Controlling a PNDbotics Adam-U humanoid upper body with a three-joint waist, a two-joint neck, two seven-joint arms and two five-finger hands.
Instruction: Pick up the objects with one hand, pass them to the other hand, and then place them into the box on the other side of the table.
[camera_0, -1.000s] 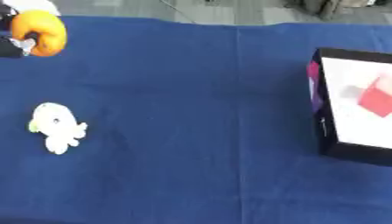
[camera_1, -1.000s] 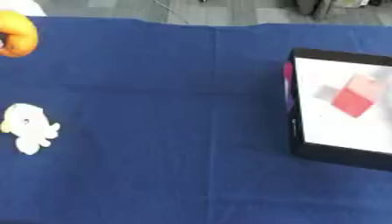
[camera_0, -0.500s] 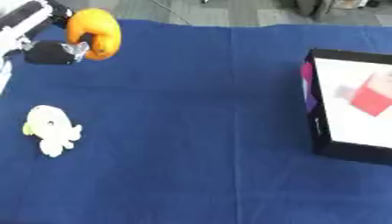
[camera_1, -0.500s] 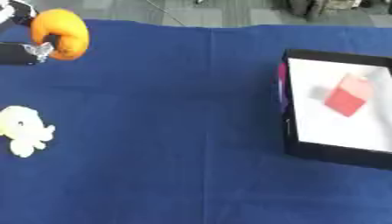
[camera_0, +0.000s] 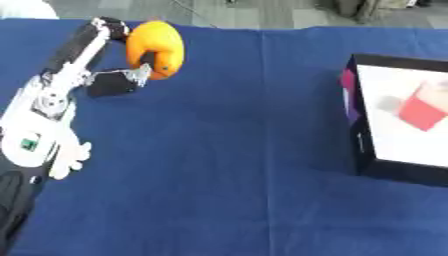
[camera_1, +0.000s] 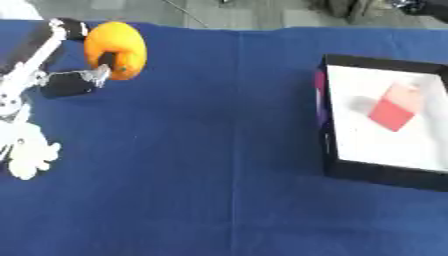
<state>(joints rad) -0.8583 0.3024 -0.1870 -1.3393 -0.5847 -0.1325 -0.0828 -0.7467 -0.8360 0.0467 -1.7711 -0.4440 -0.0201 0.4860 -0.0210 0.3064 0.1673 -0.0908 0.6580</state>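
Observation:
My left hand (camera_0: 105, 60) reaches in from the left edge and is shut on an orange ball-like object (camera_0: 156, 48), held above the blue table near its far left. A small white soft toy (camera_1: 26, 152) lies on the cloth at the left, partly hidden under my left arm. The black box (camera_1: 385, 120) with a white inside stands at the right edge and holds a red block (camera_1: 391, 112). My right hand shows at the top right corner of the right eye view.
The blue cloth (camera_0: 227, 165) covers the whole table. Grey floor shows beyond the far edge. A white thing (camera_0: 26, 9) sits at the top left corner.
My left arm has come further in from the left and carried the orange object to the right, over the table. The arm now covers part of the white toy.

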